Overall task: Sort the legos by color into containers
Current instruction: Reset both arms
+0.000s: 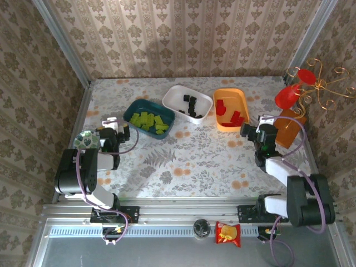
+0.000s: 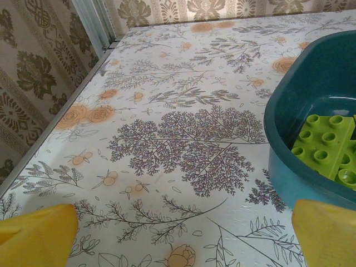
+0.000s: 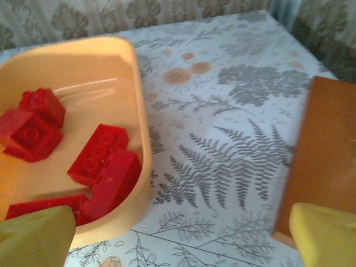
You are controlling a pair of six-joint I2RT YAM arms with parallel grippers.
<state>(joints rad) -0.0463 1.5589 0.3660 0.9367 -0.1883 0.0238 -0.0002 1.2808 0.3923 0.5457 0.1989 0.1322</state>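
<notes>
Three trays are sitting filled in the top view: lime legos (image 1: 147, 119) in the teal tray (image 1: 161, 110) ahead of the left claw (image 1: 123, 129), black cubes (image 1: 192, 105) in the white tray (image 1: 173, 92), red bricks (image 1: 228, 111) in the orange tray (image 1: 231, 92) beside the right claw (image 1: 246, 130). Left wrist: its fingers (image 2: 39, 233) are gaping, released; the lime legos ahead-right are looking light, rigid and slick, suiting a pinch across flat sides. Right wrist: that claw is likewise gaping, released, with the red bricks ahead-left.

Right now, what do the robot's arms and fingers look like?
The left arm and right arm are both made of chunky black joints linked by white-grey segments. A thin purple cable loops beside each one. In the wrist views the fingers are blunt, bright yellow pads, and the right arm's fingers look the same.
</notes>
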